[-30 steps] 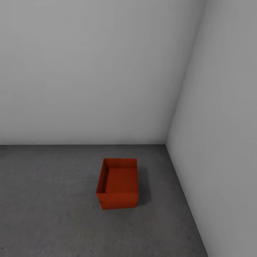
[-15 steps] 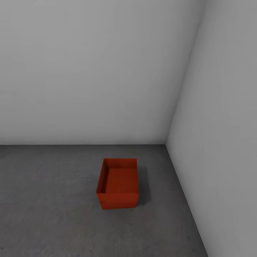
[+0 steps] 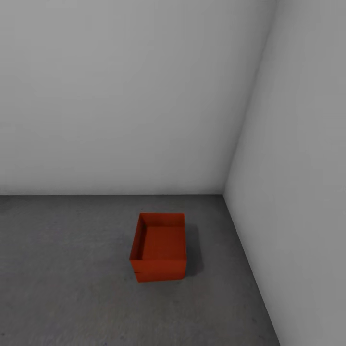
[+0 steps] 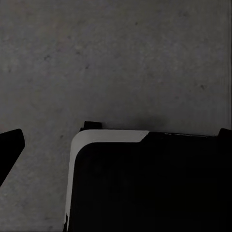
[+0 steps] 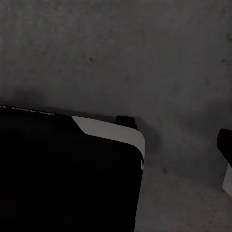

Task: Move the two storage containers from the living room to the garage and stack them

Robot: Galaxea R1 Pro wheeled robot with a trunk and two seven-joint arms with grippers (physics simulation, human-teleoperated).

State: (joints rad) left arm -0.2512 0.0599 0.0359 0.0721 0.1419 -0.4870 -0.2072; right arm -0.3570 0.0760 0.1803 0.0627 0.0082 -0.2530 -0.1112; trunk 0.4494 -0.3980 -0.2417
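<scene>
You face a corner of the garage: two plain pale grey walls (image 3: 134, 96) meet at the right, and the dark grey rough concrete floor (image 3: 67, 269) spreads beneath them. Nothing has changed across the last second; the head view holds exactly as it was, so your base and head are at rest. On that floor, near the corner but apart from both walls, sit the orange-red rectangular lidless storage containers (image 3: 159, 247). A faint seam low on the near face suggests one bin is nested on the other, so the stack looks done, though you cannot be sure from here. Both wrist views look down at concrete past the dark robot base (image 4: 145, 183). You cannot tell how either pincer stands; only dark slivers show at the edges.
</scene>
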